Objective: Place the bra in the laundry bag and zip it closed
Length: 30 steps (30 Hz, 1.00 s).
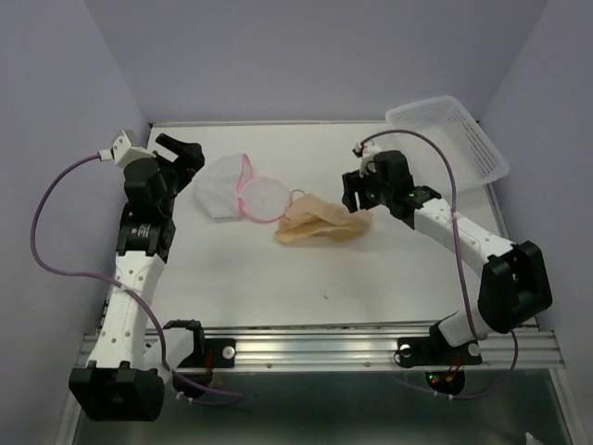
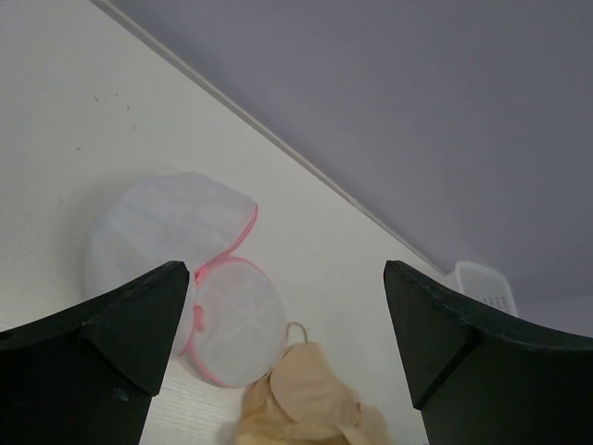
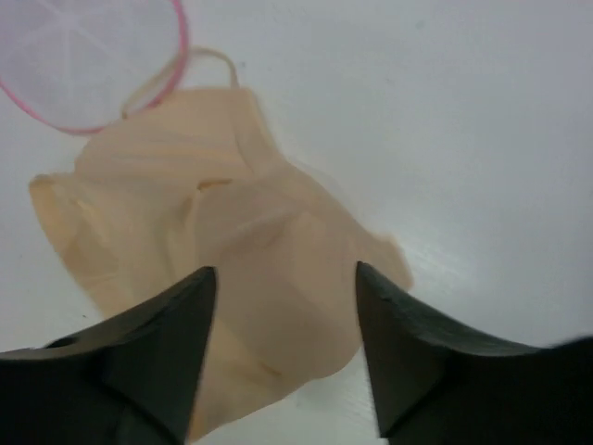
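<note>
Peach fabric lies in a soft heap in the middle of the counter (image 1: 371, 269): that is the bra (image 1: 320, 225), and it is outside the laundry bag (image 1: 220, 185), just beside it. The bag sits to the left of the garment, a white mesh pouch with its round pink-rimmed lid (image 1: 263, 197) flipped open towards the bra, one strap loop almost touching the rim. From where I stand, nothing of the task looks finished. The bra has yet to go in, and the zip has yet to be run round and closed. The one thing in its favour is that the bag's mouth is already open.

At the bra's right end, the right hand (image 3: 283, 273) is moving fast well above the counter with its fingers opening. The fabric lies slack beneath it, not pinched or lifted. Whether the fingertips brush the cloth I cannot tell. On the far side of the bag, the left hand (image 2: 285, 273) is spread fully wide and holds nothing, pointing across the pouch without touching it. A white slotted basket (image 1: 449, 134) sits off in the far right corner, well apart from all this.
</note>
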### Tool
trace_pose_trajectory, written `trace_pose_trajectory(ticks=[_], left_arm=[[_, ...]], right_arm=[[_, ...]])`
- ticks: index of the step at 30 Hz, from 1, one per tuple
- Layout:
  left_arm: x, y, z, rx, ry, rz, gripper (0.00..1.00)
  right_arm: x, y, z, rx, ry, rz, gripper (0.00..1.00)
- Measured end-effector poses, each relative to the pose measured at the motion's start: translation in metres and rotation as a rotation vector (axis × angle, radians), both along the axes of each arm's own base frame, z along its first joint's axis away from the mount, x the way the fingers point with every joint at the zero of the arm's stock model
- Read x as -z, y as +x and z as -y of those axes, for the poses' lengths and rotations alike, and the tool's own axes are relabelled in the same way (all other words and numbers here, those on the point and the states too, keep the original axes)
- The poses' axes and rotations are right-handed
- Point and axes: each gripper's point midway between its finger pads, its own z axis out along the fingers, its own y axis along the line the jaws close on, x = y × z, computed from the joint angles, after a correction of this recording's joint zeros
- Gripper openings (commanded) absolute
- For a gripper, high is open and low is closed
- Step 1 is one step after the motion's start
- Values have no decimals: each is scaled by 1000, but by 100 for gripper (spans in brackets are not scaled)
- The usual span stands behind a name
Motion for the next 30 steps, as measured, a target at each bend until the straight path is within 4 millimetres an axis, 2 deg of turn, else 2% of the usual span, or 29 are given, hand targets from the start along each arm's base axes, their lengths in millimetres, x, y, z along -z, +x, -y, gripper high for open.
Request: trace_pose_trajectory(ticks=[1,2,4,5,7,12,15,18,23,27,30], left_arm=[[1,-2,0,1,-3,1,99],[2,-3,1,2,-7,-1,99],[6,-2,4,17,-11,-12,99],[8,-1,6,24,-12,-16,99],[14,2,16,53,-13,-36,99],[46,9,67,190,8,-127,99],[68,8,98,272,33,-190,99],[89,5,123,353,60,-249,99],[129,-4,167,512,111,-348,99],[165,-8,190,589,136,-440,99],[190,-11,201,628,152,-509,99]], right_arm=[[26,-14,13,37,-28,-60,94],[45,-27,24,63,-55,-101,100],[70,-52,47,130,-93,-172,100],[74,-59,53,146,-102,-184,100],[68,-72,65,199,-86,-179,100],[12,-76,74,321,66,-58,100],[5,-76,81,420,129,-65,100],[19,-79,87,507,140,-131,100],[59,-97,98,630,145,-268,100],[92,-115,113,726,150,-370,100],[110,-125,119,759,147,-412,97]])
